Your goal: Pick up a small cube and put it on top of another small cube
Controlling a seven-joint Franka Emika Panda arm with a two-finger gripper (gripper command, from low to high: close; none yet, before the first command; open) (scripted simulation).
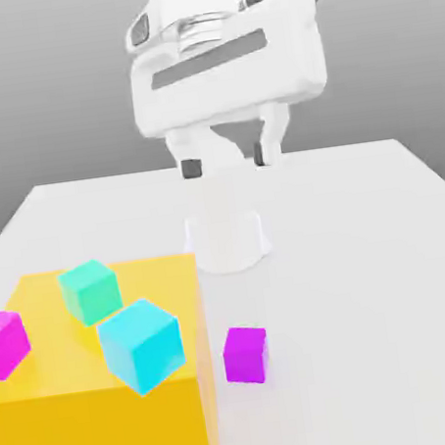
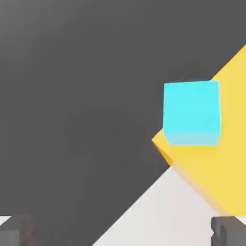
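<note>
The white two-fingered tool hangs high over the pale matte table, its fingers spread wide apart with nothing between them, since no cube has been picked up. The task's thing, the small deep violet-purple cube, sits on the table just beside the yellow box-shaped block, on the side toward the exterior view's right. On that block rest the larger bright cyan cube, close to its edge, the green cube and the pinkish magenta cube. The wide spread probably suits straddling a cube before closing, and the height likely leaves room to line up clear of the block. The violet cube's place beside the block's wall may call for a careful descent, as a finger could knock the block
</note>
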